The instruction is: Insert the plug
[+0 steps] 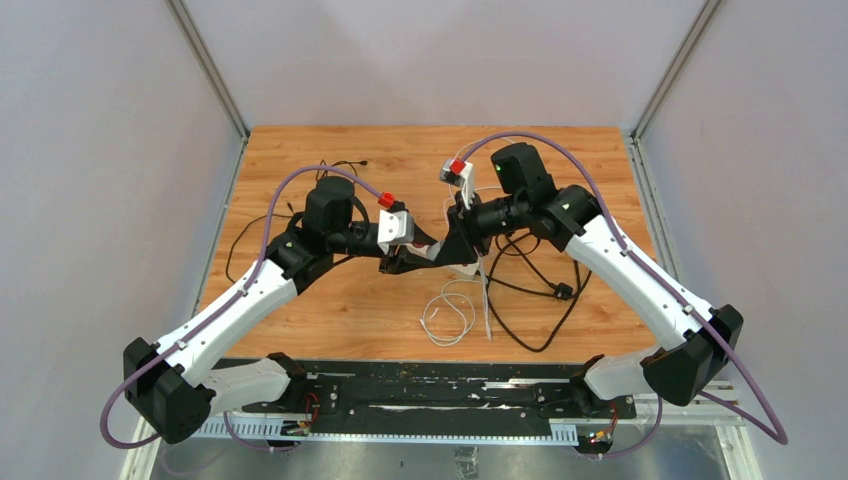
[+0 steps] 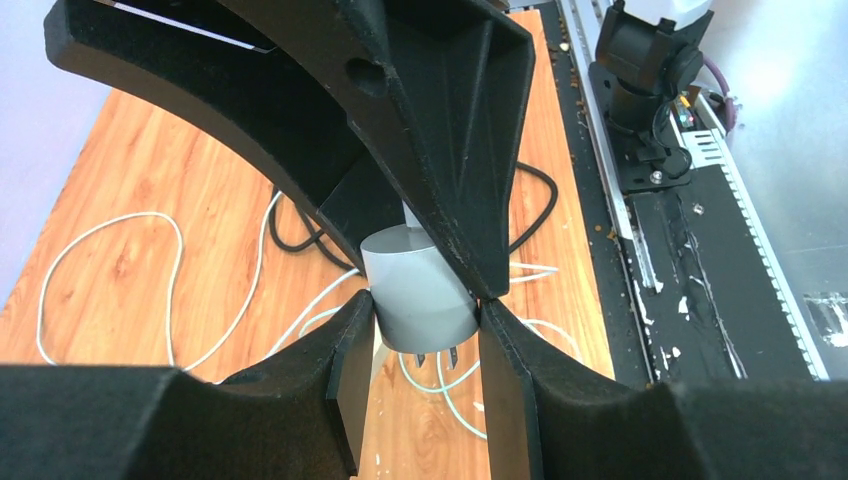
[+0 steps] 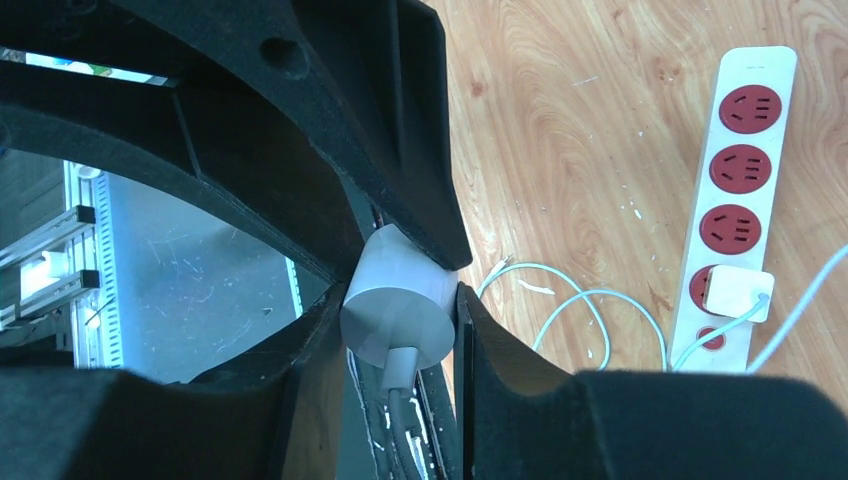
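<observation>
Surface: orange-brown wood-grain table, with small white flecks on the board in the wrist views. Along its near edge runs a black rail, scuffed white, carrying both arm bases. Plain pale walls enclose the left, far and right sides. Slanted metal frame posts stand at the far corners.

Arms: both reach inward and meet above the middle of the table.

Plug: a grey round body held off the table between the two grippers.
- Left gripper: fingers clamped on the plug's sides. The pins stick out of the face toward the left wrist camera.
- Right gripper: fingers pressed on the same body from the opposite end. The cord leaves the face toward the right wrist camera.

Power strip: white with red sockets, flat on the table. It is well apart from the plug in the right wrist view and mostly hidden under the grippers in the top view. A white charger sits in one socket near one end.

Loose on the board:
- White cable, coiled just near of the grippers.
- Black cable, looping to the right, under the right arm.
</observation>
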Robot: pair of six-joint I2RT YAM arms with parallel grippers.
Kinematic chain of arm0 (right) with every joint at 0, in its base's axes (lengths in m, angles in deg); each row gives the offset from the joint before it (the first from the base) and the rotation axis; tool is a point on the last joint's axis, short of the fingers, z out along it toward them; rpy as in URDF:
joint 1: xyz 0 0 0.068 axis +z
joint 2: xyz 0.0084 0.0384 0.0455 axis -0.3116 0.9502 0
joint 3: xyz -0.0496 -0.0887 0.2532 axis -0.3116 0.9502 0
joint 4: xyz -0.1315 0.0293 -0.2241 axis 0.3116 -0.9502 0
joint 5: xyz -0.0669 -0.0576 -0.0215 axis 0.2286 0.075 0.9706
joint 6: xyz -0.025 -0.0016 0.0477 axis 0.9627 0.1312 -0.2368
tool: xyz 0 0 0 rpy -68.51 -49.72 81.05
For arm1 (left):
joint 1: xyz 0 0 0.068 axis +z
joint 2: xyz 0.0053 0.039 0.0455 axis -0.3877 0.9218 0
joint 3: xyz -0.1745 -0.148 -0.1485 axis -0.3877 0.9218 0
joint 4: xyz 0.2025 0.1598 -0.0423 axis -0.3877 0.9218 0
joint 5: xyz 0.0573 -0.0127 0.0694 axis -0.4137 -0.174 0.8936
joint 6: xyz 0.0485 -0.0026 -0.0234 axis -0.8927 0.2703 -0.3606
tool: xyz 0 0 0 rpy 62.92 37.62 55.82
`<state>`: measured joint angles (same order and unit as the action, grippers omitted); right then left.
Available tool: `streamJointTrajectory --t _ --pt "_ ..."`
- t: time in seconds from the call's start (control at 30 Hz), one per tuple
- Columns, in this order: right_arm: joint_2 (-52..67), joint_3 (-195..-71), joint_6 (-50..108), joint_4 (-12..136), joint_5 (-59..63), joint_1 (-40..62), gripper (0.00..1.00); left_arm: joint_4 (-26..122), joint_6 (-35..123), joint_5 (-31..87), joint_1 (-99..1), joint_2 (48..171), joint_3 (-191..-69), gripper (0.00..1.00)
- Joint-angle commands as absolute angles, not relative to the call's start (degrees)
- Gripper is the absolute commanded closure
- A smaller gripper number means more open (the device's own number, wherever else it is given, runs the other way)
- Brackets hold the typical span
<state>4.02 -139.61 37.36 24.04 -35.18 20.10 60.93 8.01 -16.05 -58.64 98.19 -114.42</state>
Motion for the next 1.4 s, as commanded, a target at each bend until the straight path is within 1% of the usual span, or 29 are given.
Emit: streamJointTrajectory --t 0.0,0.03,0.07,0.1,0.13,0.17,0.27,0.33,0.4,0.47,0.53,0.57,0.6,0.77,0.83,0.9,0.93,1.0,1.07,1.13,1.27,1.37 --pt "2.49 -141.76 36.74 22.91 -31.47 20.82 1.0 61.62 7.13 -14.18 -59.03 96.9 -113.98 0.8" --pt "2.15 -141.75 36.63 22.87 -30.27 20.8 1.0 61.48 7.09 -14.0 -59.07 96.63 -113.73 0.71" --pt "1.87 -141.87 36.57 22.84 -29.23 20.83 1.0 61.43 7.1 -13.75 -59.03 96.34 -113.39 0.53" --pt "1.73 -141.84 36.52 22.76 -28.27 20.81 1.0 61.38 7.29 -13.14 -59.07 95.89 -113.08 0.32" --pt "1.62 -142.1 36.3 22.49 -27.11 20.71 1.0 61.22 7.52 -12.18 -59.03 95.32 -112.7 0.06" --pt "1.71 -142.47 36.6 21.77 -26.16 20.65 1.0 61.32 7.71 -11.03 -59.04 94.59 -112.14 0.01" --pt "2.78 -144.77 38.29 18.07 -22.95 19.94 1.0 61.27 10.78 -5.68 -59.02 91.34 -109.17 0.0" --pt "4.33 -147.03 39.23 15.29 -20.49 18.84 1.0 58.77 16.86 1.69 -59.03 88.27 -106.25 0.0" --pt "6.84 -149.9 41.59 12.03 -17.73 18.22 1.0 54.83 26.43 13.26 -59.04 84.79 -102.74 0.0" --pt "9.97 -152.9 42.86 9.71 -12.8 18.12 1.0 52.34 37.44 29.64 -59.04 81.2 -99.53 0.0" --pt "13.61 -155.68 43.28 8.33 -9.3 18.01 1.0 55.65 50.35 48.96 -58.92 79.54 -98.58 0.0" --pt "15.95 -157.36 42.72 7.66 -7.72 18.02 1.0 59.26 54.92 55.32 -58.68 79.55 -98.85 0.0" --pt "18.35 -158.94 42.28 7.05 -7.01 18.0 1.0 63.16 57.56 58.51 -58.26 80.03 -99.35 0.0" --pt "30.47 -166.81 38.81 5.34 -4.34 18.05 1.0 74.33 64.68 63.44 -55.46 83.45 -99.36 0.0" --pt "33.34 -169.44 44.44 5.24 -7.27 18.47 1.0 74.9 64.43 62.84 -54.68 83.4 -98.45 0.0" --pt "35.23 -171.42 57.9 4.87 -11.27 18.63 1.0 73.87 63.1 61.61 -54.41 82.45 -97.42 0.0" --pt "36.11 -172.57 61.48 4.94 -11.26 18.58 1.0 73.4 62.47 61.1 -54.37 81.77 -97.0 0.0" --pt "38.26 -175.34 74.98 0.86 -15.47 18.6 1.0 72.68 61.16 60.0 -54.36 80.25 -96.34 0.0" --pt "38.96 -174.61 88.57 -2.4 -19.16 18.67 1.0 72.14 60.99 59.78 -54.32 78.63 -95.35 0.0" --pt "39.06 -172.78 101.73 -5.15 -20.37 18.82 1.0 72.02 61.18 59.61 -54.36 76.98 -94.12 0.0" --pt "40.86 -173.44 117.55 -7.22 -20.52 19.35 1.0 73.88 63.47 62.3 -54.36 73.64 -92.25 0.0" --pt "42.18 -174.16 126.49 -7.54 -19.44 19.77 1.0 76.32 65.5 65.02 -54.36 71.25 -91.4 0.0"
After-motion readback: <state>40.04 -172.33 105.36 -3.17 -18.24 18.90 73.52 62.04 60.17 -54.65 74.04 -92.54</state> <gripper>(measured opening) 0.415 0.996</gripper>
